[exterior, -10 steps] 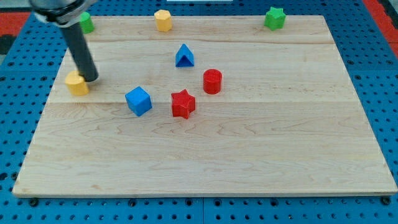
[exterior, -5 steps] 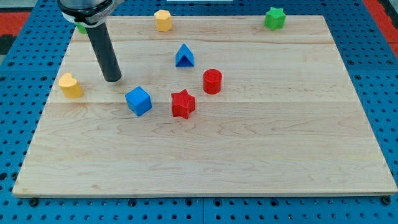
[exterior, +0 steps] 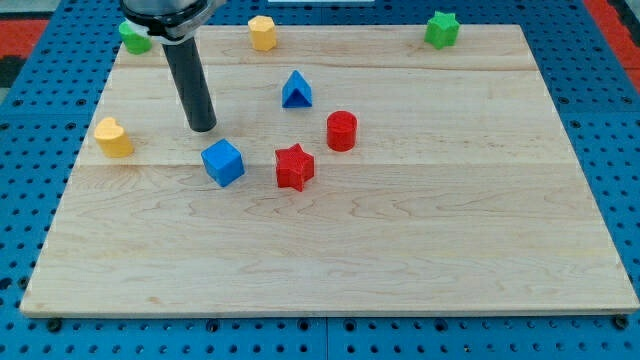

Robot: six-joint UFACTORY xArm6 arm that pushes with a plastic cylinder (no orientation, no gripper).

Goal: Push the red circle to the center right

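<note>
Eight blocks lie on the wooden board (exterior: 420,230), and the red circle (exterior: 341,130) sits just above the middle, well short of the centre right.

The rod's tip (exterior: 203,128) rests just above the blue cube (exterior: 222,162), well apart from the circle to its right in the view; there is no claw here, so no open or closed state applies. A good push likely starts from the circle's left side, passing between the blue triangle (exterior: 295,90) and the red star (exterior: 294,166) without nudging either. The arm's upper part is cut off at the view's top, and it partly hides a green block (exterior: 132,36) whose shape cannot be made out.
</note>
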